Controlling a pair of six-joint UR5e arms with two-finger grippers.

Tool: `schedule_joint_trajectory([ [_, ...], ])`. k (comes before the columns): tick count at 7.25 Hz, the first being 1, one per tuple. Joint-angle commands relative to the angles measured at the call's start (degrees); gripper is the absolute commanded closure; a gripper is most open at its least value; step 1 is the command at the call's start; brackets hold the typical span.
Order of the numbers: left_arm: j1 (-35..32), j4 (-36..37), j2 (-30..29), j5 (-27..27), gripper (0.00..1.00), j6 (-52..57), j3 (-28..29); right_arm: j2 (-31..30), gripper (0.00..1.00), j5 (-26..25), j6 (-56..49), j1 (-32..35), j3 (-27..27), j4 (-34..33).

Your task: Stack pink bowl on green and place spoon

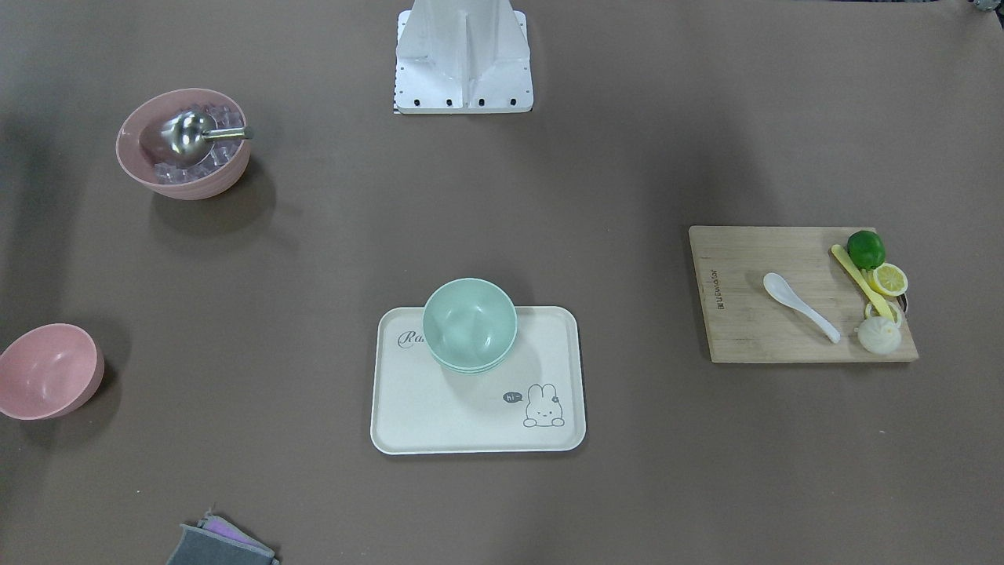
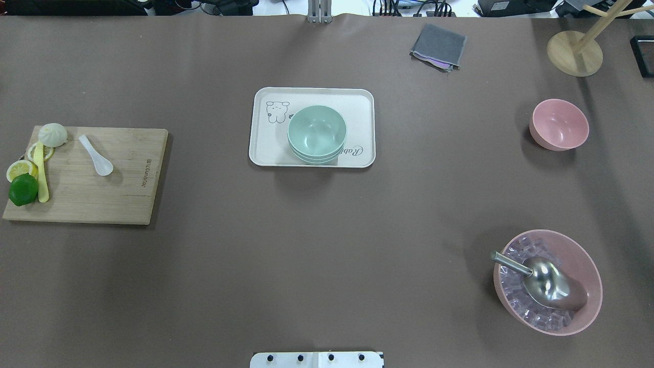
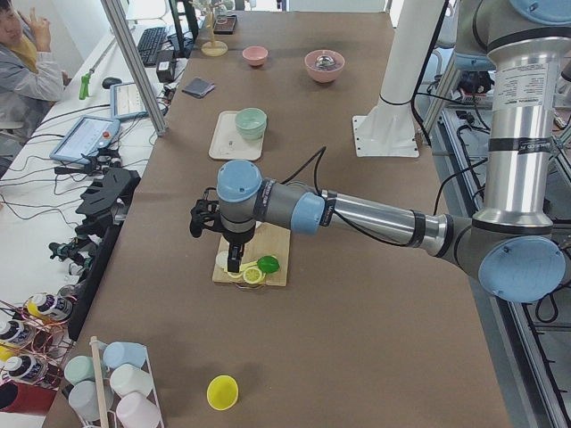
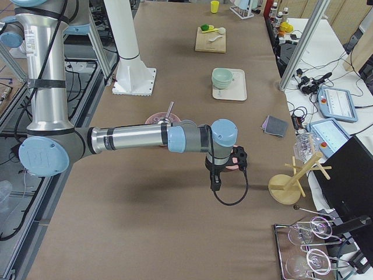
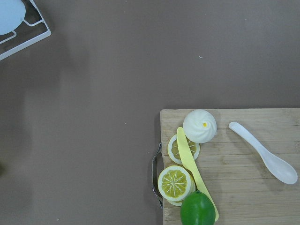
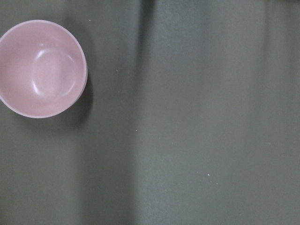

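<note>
An empty pink bowl stands on the table's far right; it fills the top left of the right wrist view. Stacked green bowls sit on a cream tray. A white spoon lies on a wooden cutting board. My left gripper hangs above the board's outer end, and my right gripper hangs above the table beside the pink bowl. Both show only in side views, so I cannot tell whether they are open or shut.
A large pink bowl holds ice cubes and a metal scoop. On the board lie a lime, lemon slices, a bun and a yellow knife. A grey cloth and a wooden stand are at the far edge.
</note>
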Motion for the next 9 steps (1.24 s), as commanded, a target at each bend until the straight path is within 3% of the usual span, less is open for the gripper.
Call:
schedule_joint_trajectory([
  [1, 1.1, -0.2, -0.2, -0.1, 0.02, 0.1, -0.2, 1.3, 0.00, 3.1, 0.2, -3.8, -3.5, 11.0],
  [3, 3.1, -0.3, -0.2, -1.7, 0.02, -0.1, -0.1, 7.8, 0.00, 2.9, 16.3, -10.1, -15.0, 25.3],
  [4, 3.1, -0.2, -0.2, -1.7, 0.02, -0.2, -0.1, 9.7, 0.00, 2.3, 20.3, -13.0, -18.0, 28.6],
  [7, 3.1, -0.1, -0.5, -1.7, 0.02, -0.2, -0.1, 14.3, 0.00, -2.9, 24.3, -18.0, -24.4, 29.4],
  [8, 3.1, -0.2, -0.5, -1.7, 0.02, -0.2, -0.1, 14.3, 0.09, -3.6, 24.7, -19.2, -24.8, 29.4],
  [9, 3.1, -0.1, -0.6, -1.7, 0.02, -0.3, -0.1, 14.3, 0.36, -3.7, 25.1, -19.6, -25.3, 29.3],
])
